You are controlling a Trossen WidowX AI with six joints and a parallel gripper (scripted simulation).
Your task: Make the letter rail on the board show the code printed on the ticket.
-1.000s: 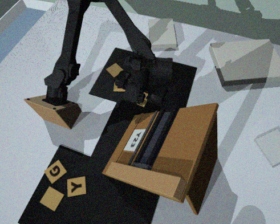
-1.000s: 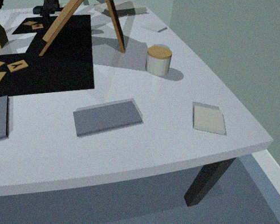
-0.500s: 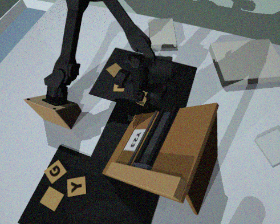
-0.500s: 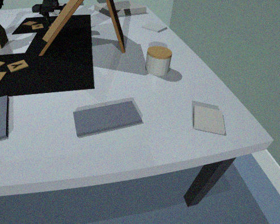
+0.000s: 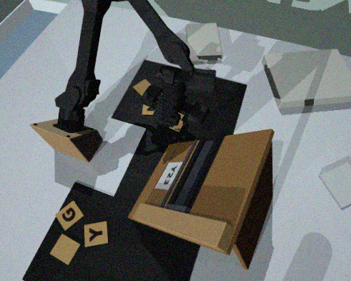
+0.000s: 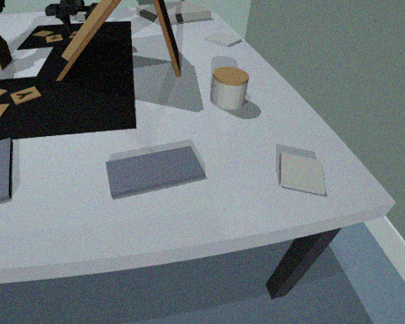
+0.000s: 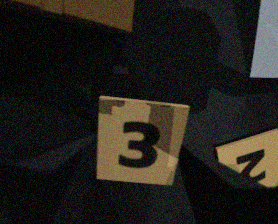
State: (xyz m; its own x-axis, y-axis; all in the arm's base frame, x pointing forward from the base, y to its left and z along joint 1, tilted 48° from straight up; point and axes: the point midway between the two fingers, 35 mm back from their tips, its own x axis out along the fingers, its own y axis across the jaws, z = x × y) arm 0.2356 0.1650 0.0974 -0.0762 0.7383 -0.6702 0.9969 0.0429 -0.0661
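Observation:
The 3 tile is face up between the fingers of my gripper, which is shut on it low over the back part of the black mat; whether it touches the mat is unclear. A partly cut-off tile with a dark character lies beside it. The ticket reads Y23 on the tilted wooden board. Its dark rail shows no tiles; its far end is partly behind the arm. The Y tile and G tile lie on the front mat.
A blank tile lies near the G tile, and another plain-looking tile lies on the back mat. A lidded jar, a grey slab and a pale slab stand on the counter. Pale blocks lie behind the board.

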